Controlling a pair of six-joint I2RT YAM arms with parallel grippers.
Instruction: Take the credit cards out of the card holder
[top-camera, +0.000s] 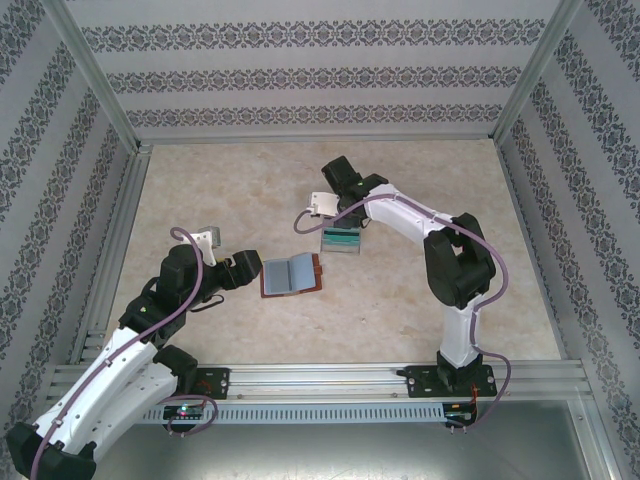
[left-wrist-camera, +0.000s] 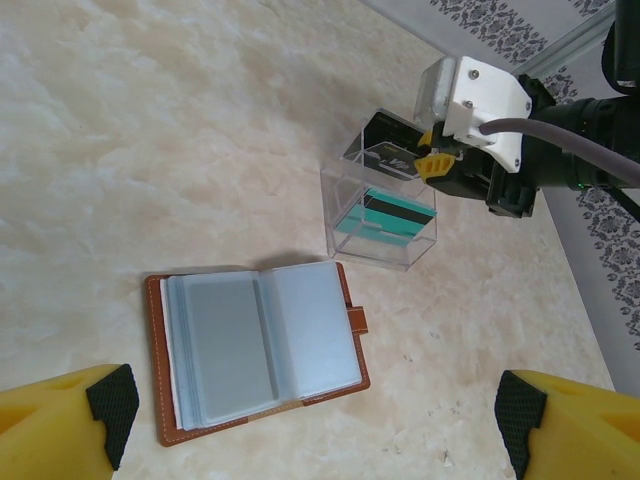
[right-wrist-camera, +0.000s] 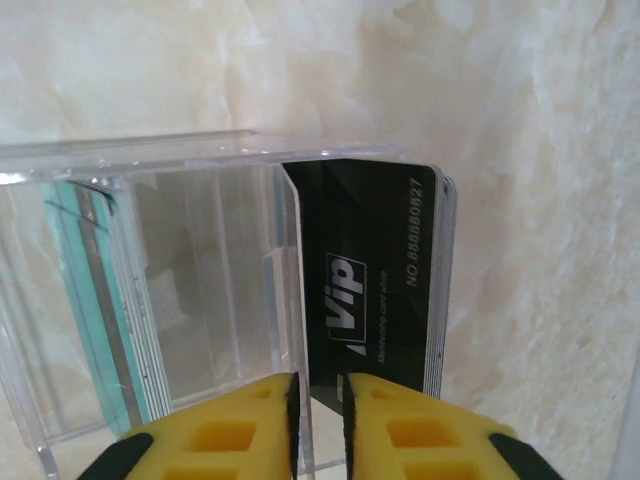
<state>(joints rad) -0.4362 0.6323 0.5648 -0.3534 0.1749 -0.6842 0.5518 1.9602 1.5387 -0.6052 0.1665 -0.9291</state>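
The card holder (top-camera: 291, 275) lies open near the middle of the surface (top-camera: 200, 190). My left tool (left-wrist-camera: 315, 415) gapes wide beside it. My right tool (right-wrist-camera: 320, 390) is slightly open by a black card (right-wrist-camera: 370, 270) at the clear box (right-wrist-camera: 170, 300).

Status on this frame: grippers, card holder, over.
Left gripper open, just short of card holder. Right gripper slightly open by black card in clear box. Holder lies open on table, nothing blocking it.

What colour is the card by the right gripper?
Black with white Vip lettering; the card, in the clear box, shows best in the right wrist view.
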